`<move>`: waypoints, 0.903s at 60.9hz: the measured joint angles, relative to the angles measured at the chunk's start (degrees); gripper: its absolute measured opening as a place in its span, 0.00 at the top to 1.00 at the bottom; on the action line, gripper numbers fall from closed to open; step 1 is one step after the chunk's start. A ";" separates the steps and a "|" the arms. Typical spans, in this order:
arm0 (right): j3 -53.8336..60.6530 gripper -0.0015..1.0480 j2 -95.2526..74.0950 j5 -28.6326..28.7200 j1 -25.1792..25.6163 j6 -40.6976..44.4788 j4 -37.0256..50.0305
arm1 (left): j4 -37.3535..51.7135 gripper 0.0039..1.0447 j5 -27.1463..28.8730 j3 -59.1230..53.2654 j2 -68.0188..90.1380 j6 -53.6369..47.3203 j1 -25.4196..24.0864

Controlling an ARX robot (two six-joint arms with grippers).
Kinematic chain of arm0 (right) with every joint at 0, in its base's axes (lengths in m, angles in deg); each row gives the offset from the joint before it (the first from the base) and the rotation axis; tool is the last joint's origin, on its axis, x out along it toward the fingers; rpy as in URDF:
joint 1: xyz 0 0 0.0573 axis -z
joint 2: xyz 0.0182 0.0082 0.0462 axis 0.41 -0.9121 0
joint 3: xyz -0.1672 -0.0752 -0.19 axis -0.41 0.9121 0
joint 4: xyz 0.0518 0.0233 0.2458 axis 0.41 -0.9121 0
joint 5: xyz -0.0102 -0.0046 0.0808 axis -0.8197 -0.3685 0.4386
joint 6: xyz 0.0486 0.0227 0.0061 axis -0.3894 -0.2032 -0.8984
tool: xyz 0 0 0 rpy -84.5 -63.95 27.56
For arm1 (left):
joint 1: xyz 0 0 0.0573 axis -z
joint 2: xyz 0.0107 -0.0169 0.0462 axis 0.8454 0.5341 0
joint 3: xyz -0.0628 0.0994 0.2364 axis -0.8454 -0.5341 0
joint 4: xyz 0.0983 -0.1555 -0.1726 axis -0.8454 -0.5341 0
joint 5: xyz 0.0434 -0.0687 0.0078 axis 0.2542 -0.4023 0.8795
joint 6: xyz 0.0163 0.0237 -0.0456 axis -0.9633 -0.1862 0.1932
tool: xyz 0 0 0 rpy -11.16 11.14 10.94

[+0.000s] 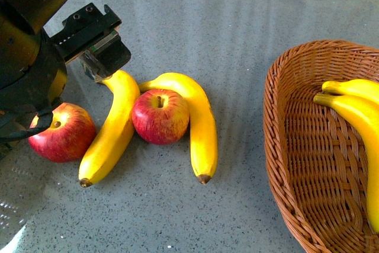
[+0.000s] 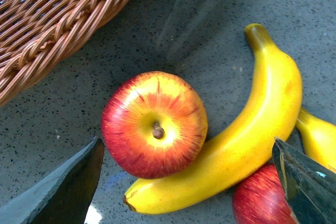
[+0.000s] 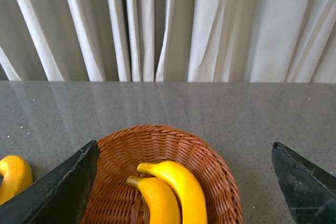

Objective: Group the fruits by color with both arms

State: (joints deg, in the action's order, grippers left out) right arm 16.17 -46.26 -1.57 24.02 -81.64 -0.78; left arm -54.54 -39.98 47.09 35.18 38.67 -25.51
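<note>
Bananas in the basket: two lie side by side along the right wall of the wicker basket, at the near right of the table.
Right gripper: outside the front view. Its own camera shows both fingers spread wide with nothing between them, aimed over that basket.
Loose fruit: four pieces sit in a row at the near left, each touching its neighbour.
Row order: left apple, left banana, middle apple, right banana.
Banana axes: both loose bananas run near to far, brown tips towards the robot. Their far ends lean together above the middle apple.
Left gripper: hangs just above the far end of the left banana, spread wide and holding nothing.
Left wrist view: the left apple lies in the gap between the fingers, stem up. The left banana curves around one side of it.
Deciding relation: the left arm is much the nearer to all four loose pieces. The left apple lies on the robot's side of the gripper, with the banana pressed against it.
Next move, as a judgement: a straight descent on the apple may nudge the banana, so the fingers should straddle the apple alone.
Second basket: a woven rim shows near the left apple in the wrist view. It does not appear in the front view.
Farthest: bare table, then a pale curtain.
</note>
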 joint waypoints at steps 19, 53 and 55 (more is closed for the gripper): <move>0.00 0.09 0.00 0.00 0.00 0.00 0.00 | -0.61 0.09 -1.09 0.00 1.40 2.62 -2.82; 0.00 0.09 0.00 0.00 0.00 0.00 0.00 | 0.94 0.09 -3.65 0.00 5.25 3.26 -4.52; 0.00 0.09 0.00 0.00 0.00 0.00 0.00 | 0.94 0.09 -3.72 0.00 5.53 3.26 -4.52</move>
State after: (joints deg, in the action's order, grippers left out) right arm 16.17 -46.26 -1.57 24.02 -81.64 -0.78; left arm -53.60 -43.70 47.09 40.71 41.92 -30.03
